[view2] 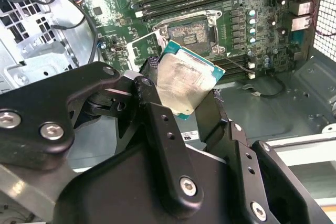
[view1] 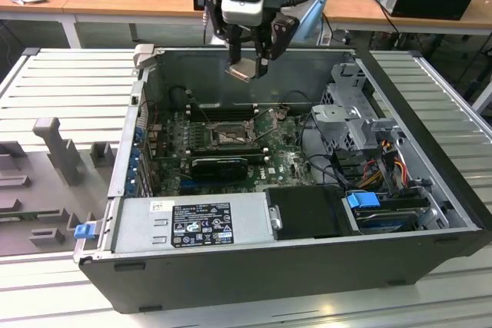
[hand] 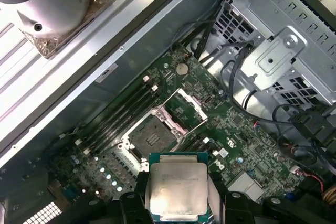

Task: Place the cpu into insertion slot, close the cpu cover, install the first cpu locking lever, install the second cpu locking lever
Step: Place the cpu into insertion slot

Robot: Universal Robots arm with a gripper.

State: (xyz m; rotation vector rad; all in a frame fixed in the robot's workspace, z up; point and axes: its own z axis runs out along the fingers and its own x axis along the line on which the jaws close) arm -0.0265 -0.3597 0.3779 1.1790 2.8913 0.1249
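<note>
My gripper point(view1: 250, 65) hangs above the open computer case, shut on the cpu point(view1: 244, 73). The cpu point(view2: 185, 80) is a small square chip with a pale metal top and green edge, pinched by its sides between the black fingers point(view2: 152, 95) in both wrist views. Below it on the green motherboard lies the insertion slot point(hand: 149, 139), a dark square contact field inside a silvery rim point(view1: 227, 135). The cpu cover point(hand: 185, 109), a thin silvery frame, stands flipped open beside the slot point(view2: 188, 34). The cpu point(hand: 178, 188) is well above the board and apart from the slot.
Long black memory slots point(hand: 123, 116) run beside the socket. A metal drive cage point(view1: 354, 117) with cables fills the exterior view's right side of the case, and a power supply point(view1: 196, 224) sits at the front. Grey fixture blocks point(view1: 58, 151) stand outside on the exterior view's left.
</note>
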